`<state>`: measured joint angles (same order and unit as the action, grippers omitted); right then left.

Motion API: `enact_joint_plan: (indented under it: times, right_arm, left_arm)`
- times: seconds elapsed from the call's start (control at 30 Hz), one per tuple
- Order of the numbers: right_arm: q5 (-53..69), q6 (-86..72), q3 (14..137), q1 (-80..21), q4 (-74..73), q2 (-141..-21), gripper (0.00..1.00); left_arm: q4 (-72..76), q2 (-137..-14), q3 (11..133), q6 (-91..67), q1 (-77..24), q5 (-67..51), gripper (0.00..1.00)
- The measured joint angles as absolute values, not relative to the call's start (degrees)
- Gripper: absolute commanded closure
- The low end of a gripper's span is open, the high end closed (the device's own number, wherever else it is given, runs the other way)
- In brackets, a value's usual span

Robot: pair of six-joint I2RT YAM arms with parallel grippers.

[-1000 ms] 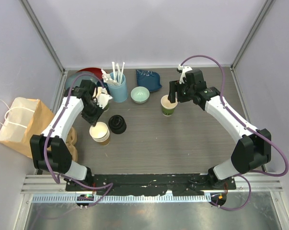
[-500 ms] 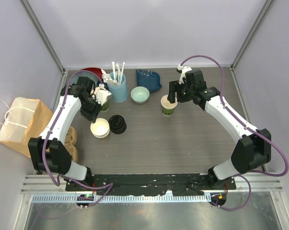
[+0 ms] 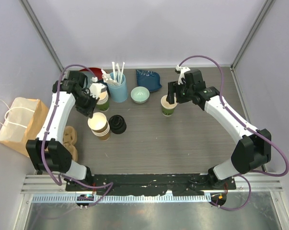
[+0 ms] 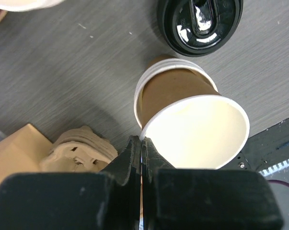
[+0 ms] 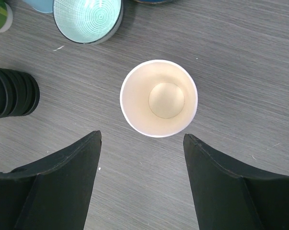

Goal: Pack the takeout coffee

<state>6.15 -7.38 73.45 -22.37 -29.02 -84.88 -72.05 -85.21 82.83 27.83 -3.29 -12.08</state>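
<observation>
Left gripper (image 4: 140,142) pinched together on the rim of the lidless brown cup (image 4: 175,88). That cup sits tilted atop a cup stack (image 4: 166,63), near-left on the bench (image 3: 182,143), just beside a stack of black lids (image 3: 117,124). Right gripper (image 5: 142,136) spread wide above the lidless green cup (image 5: 158,98), fingers clear of it; cup upright toward the far side, right of a teal bowl (image 3: 140,94).
</observation>
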Motion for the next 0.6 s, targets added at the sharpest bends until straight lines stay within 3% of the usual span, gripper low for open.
enact_joint_plan:
  times: [0.3, 0.43, 0.6]
  right_arm:
    - [5.52, -7.79, 78.87, -26.50, -29.45, -84.88, 0.26]
    - [4.64, -8.99, 83.66, -34.74, -27.11, -84.82, 0.26]
    - [7.97, -13.54, 85.06, -47.16, -13.89, -84.93, 0.27]
  left_arm:
    - [-73.73, -81.21, 94.65, 27.03, -2.87, -11.35, 1.00]
    - [-74.50, -78.39, 99.07, 25.39, -2.94, -11.79, 1.00]
    - [-74.67, -75.85, 99.66, 22.11, -4.25, -12.14, 1.00]
